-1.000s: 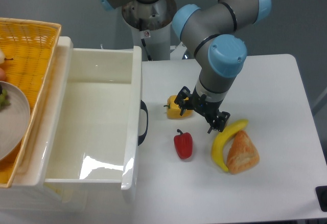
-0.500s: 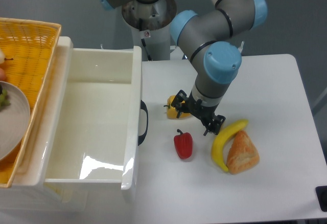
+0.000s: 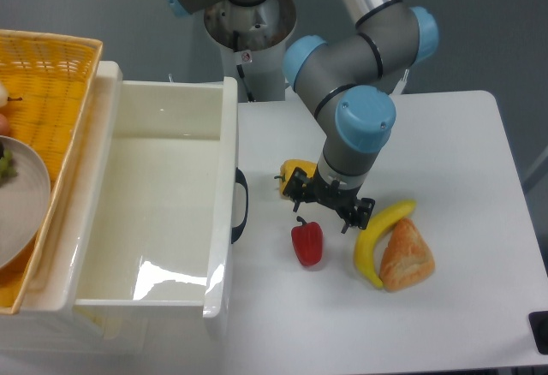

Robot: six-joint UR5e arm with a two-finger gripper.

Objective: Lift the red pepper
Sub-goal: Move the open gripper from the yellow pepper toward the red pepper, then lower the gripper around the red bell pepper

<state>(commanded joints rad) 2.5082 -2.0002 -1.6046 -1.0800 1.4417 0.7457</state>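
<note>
White table [image 3: 445, 144], grey wall behind, white tub [image 3: 163, 212], yellow wicker basket [image 3: 51, 75] at left.

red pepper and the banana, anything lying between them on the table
Nothing lies between the red pepper and the banana in the camera view: only bare white table. The gripper hangs just above that gap.

Glossy smooth red pepper [image 3: 307, 243], shiny white plastic tub [image 3: 171, 161], woven wicker basket [image 3: 47, 75], matt white table [image 3: 445, 135], rough-crusted bread [image 3: 406, 257]
</note>
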